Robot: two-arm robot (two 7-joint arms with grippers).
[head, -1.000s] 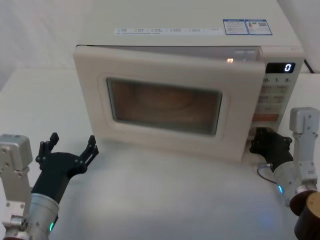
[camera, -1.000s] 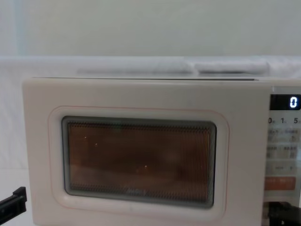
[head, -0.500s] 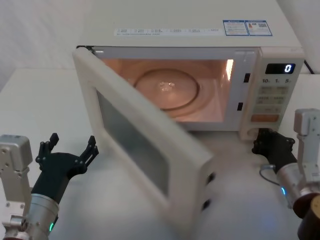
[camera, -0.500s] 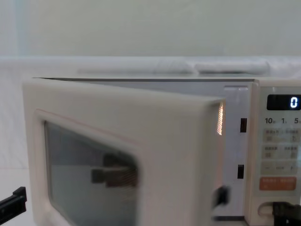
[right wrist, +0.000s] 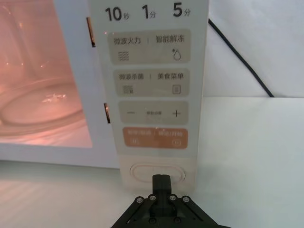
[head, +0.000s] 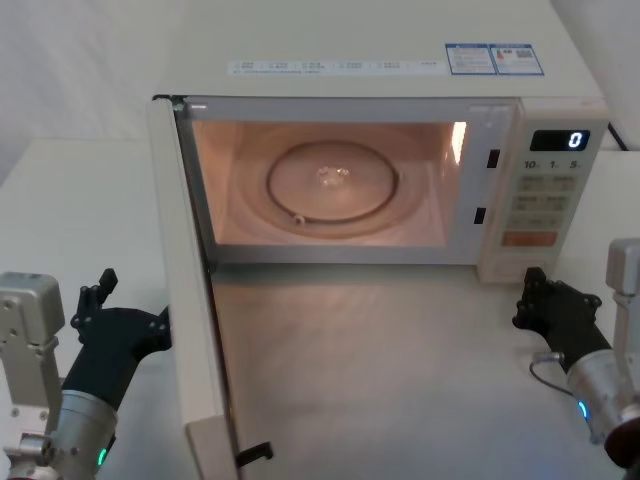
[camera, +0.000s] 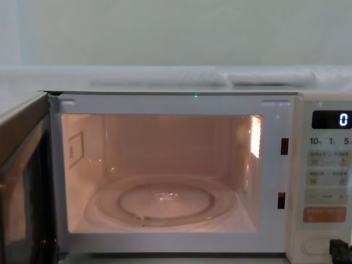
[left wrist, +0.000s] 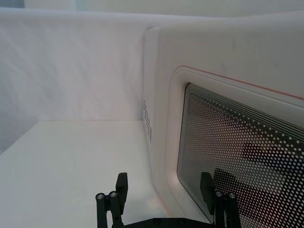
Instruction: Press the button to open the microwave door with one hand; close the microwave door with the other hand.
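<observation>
The microwave door [head: 190, 300] stands swung wide out to the left, edge-on in the head view, and the lit cavity is exposed. My left gripper [head: 138, 300] is open just outside the door, partly hidden behind its edge. In the left wrist view its fingers [left wrist: 117, 197] are spread wide in front of the door's [left wrist: 161, 118] meshed outer face. My right gripper [right wrist: 161, 184] is shut, its tip a short way in front of the cream pill-shaped button [right wrist: 154, 172] at the foot of the control panel. The chest view has the button [camera: 316, 246] and right gripper [camera: 341, 250] at the lower right.
A glass turntable [head: 332, 180] lies in the glowing cavity. An orange key [right wrist: 155, 138] sits just above the button, and the display [head: 560, 138] reads 0. A black cable [right wrist: 237, 52] runs behind the microwave on the right. White tabletop [head: 400, 370] spreads before the opening.
The door has swung from shut through half open to wide open on the left. My right gripper has drawn back a little from the panel. The left gripper has stayed put.
</observation>
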